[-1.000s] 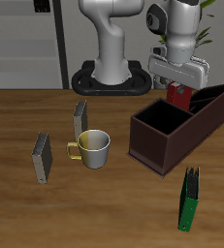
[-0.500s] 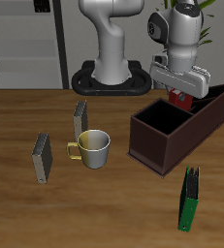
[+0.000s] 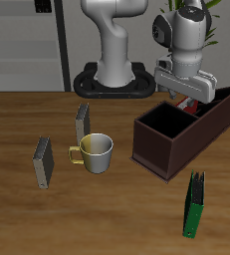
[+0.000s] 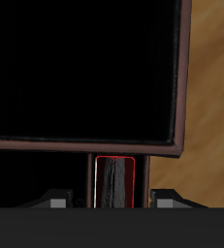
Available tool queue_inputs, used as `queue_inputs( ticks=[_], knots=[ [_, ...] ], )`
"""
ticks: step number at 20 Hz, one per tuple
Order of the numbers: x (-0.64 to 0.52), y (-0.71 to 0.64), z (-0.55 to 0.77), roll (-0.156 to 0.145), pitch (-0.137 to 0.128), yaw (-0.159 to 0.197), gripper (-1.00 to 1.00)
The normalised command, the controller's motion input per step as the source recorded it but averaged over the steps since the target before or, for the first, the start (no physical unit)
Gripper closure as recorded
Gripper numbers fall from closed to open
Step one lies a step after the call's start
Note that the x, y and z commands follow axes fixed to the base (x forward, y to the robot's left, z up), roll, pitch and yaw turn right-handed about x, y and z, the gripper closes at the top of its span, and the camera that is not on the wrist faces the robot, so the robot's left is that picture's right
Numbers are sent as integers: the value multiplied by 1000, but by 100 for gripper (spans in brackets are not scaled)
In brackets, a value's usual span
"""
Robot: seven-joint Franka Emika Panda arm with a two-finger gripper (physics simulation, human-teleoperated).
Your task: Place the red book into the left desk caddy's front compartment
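Reading across the exterior view, we pass a grey-olive book (image 3: 43, 162) standing near the table's front, a second one (image 3: 83, 123) just behind the mug (image 3: 96, 151), then the left desk caddy (image 3: 182, 135), with a green book (image 3: 194, 206) nearer the front edge. Above the caddy, our gripper (image 3: 188, 97) is open around the red book (image 3: 188, 102), which stands upright in the box; the wrist view shows the book (image 4: 113, 181) between the open fingers with the caddy's dark interior (image 4: 84, 68) around it. We judge this the release step: the book is already inside. Next we must lift the open gripper clear of it. Against a second ago, the gripper and book have sunk slightly and shifted a little along the caddy.
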Motion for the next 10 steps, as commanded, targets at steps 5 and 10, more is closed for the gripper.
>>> queue_inputs(
  ticks=[5, 10],
  knots=[
    [30, -86, 1, -14, -1, 9, -100],
    [30, -134, 34, -11, 8, -5, -100]
  ],
)
